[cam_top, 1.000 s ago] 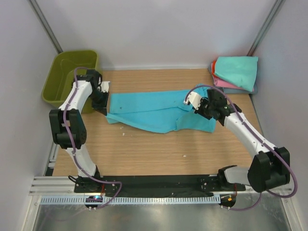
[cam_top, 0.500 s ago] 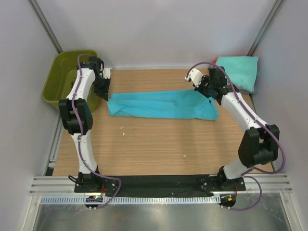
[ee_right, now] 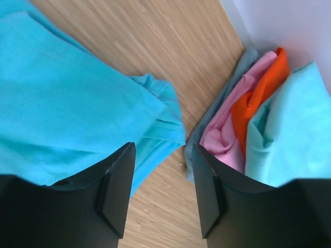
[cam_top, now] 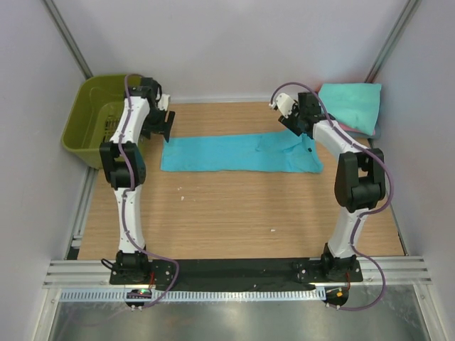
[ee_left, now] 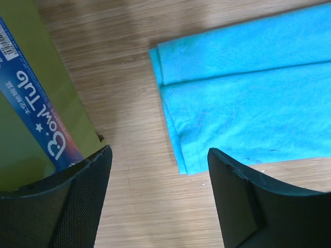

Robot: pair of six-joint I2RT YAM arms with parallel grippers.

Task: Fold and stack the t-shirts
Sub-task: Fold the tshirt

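— What is sitting left of the blue shirt [cam_top: 234, 153]?

— The green basket [cam_top: 89, 124] is sitting near it, not touching. The left gripper [ee_left: 159, 155] is hovering over the blue shirt's left end, fingers wide apart, holding nothing.

— How is the blue shirt lying?

— It is lying flat on the table [cam_top: 234, 213], folded into a long strip.

— And at its right end?

— The right gripper [ee_right: 161, 150] is hanging over that end, fingers apart too, holding nothing. Just right of the blue shirt, the pile of folded shirts [cam_top: 352, 106] is resting in the corner. The mint shirt [ee_right: 289, 139] is lying on top, with the orange shirt [ee_right: 258, 98] and the pink shirt [ee_right: 222, 134] under it.
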